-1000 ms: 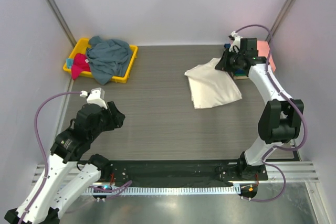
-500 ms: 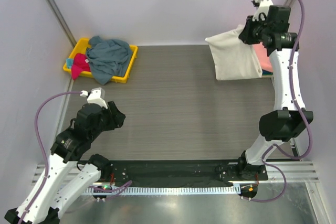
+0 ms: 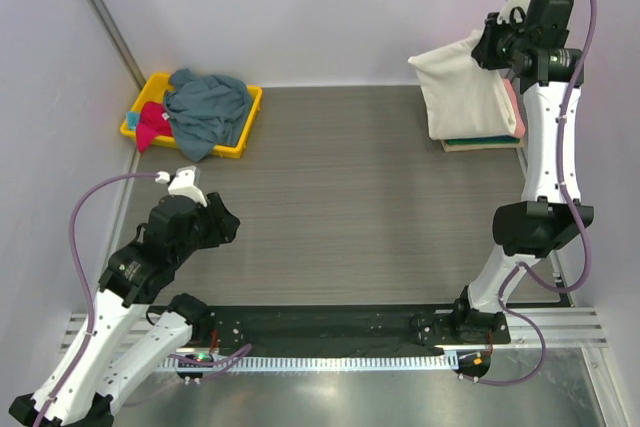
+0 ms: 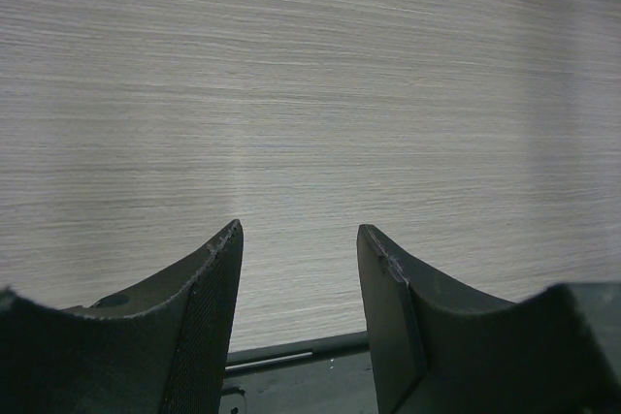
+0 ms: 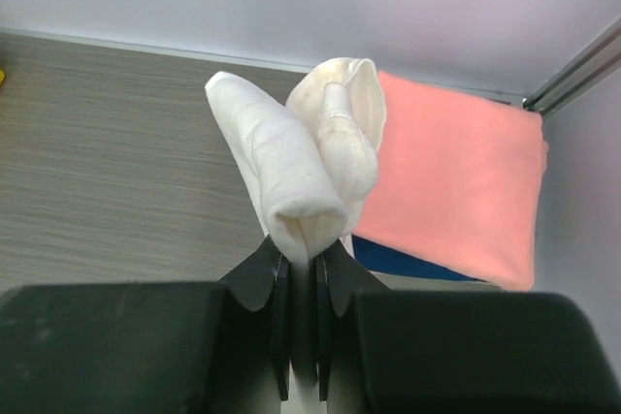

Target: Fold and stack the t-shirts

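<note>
My right gripper (image 3: pixel 497 47) pinches tight on a bunched edge of the cream-white t-shirt (image 3: pixel 465 92). A second ago that shirt lay folded on the table (image 3: pixel 330 197) at about 1 o'clock. Now I have it up in the air, and it hangs down from the jaws at about 2 o'clock. It has swung over to the pile in the far right corner.

In the right wrist view the salmon-pink t-shirt (image 5: pixel 456 172) lies flat under the hanging cloth. A strip of the navy t-shirt (image 5: pixel 408 261) peeks out below it. So I think the folding of this shirt is done and I am at the stacking part. I must lower it gently, or it may come down crooked or open up.

My left gripper (image 3: pixel 222 222) waits at about 8 o'clock, half open and holding nothing, and it has not moved. The grey-blue t-shirt (image 3: pixel 205 107) and the magenta t-shirt (image 3: pixel 150 122) sit in the yellow bin (image 3: pixel 255 107) at 10 o'clock, not folded yet.
</note>
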{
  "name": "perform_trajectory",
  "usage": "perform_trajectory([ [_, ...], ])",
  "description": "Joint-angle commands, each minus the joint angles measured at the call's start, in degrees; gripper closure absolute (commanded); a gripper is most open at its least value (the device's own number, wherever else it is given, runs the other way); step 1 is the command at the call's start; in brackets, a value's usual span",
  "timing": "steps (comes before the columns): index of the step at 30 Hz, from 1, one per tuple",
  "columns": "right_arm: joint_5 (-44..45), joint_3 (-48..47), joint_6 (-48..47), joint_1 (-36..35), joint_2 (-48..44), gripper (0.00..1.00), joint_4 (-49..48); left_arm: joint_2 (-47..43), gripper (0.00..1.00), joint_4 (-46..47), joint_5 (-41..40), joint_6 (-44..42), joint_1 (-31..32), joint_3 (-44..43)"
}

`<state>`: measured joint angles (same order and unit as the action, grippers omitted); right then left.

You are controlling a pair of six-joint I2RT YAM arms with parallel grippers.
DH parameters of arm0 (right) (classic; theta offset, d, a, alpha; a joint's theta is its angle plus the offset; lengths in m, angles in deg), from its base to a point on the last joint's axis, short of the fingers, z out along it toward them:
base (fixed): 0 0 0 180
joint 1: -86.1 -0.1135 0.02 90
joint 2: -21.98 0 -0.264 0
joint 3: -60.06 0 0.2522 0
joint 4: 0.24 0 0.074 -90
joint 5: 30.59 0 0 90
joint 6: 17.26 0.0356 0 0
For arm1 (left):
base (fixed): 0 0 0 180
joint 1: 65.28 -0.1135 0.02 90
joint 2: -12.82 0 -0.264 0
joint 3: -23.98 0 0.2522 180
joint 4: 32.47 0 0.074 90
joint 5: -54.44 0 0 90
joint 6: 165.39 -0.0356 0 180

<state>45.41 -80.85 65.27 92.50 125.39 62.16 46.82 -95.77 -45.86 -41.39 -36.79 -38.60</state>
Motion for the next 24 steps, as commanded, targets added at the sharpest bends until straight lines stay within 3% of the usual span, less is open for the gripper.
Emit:
perform_trajectory([
  [1, -0.50, -5.12, -0.53, 1.08, -0.76, 0.99, -4.78, 0.28, 0.48, 2.25, -0.15, -0.60, -0.19, 0.04],
  [24, -8.76, -16.72, -0.62, 7.58, 9.52, 0.99, -6.98, 1.95, 0.49, 2.08, 0.20, -0.60, -0.19, -0.05],
])
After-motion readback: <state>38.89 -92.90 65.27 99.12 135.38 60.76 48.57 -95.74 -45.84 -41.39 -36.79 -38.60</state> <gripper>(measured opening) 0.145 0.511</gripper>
